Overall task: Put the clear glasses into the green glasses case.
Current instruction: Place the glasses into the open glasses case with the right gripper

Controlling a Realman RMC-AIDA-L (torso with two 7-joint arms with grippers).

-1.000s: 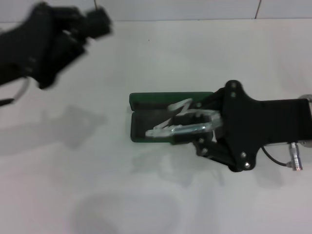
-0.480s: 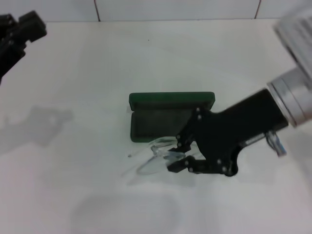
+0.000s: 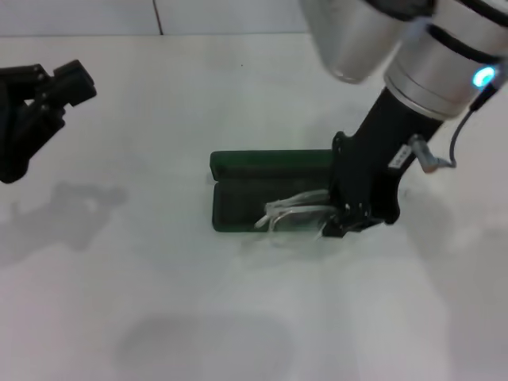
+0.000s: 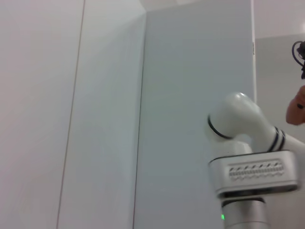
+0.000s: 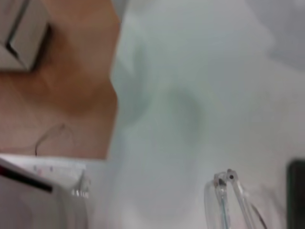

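Bench point(image 3: 159, 317): white and bare at the near edge; all the work is sitting at its middle.
Clear glasses point(image 3: 295, 211): lying over the right part of the green glasses case's open tray, arms pointing toward the left; in the right wrist view the folded arm ends point(image 5: 224, 181) are showing against white. Whether they are resting fully inside or still lifted, cannot tell.
Right tool point(image 3: 343, 221): reaching down at the right end of the case, appearing to be pinching the clear glasses near their middle; the fingers themselves are mostly hidden under the black body.
Green glasses case point(image 3: 238, 208): lying open, dark tray nearer, lid point(image 3: 270, 163) standing just behind it.
Left tool point(image 3: 55, 87): hanging well apart at the far left, idle above the bench; fingers nearly shut.
Handling, judged: glasses are looking light, thin and springy, smooth plastic likely slippery, lens likely to scratch. Best hold is at the frame end or hinge, gently.
Risk, judged: the arms may be catching on the tray rim.
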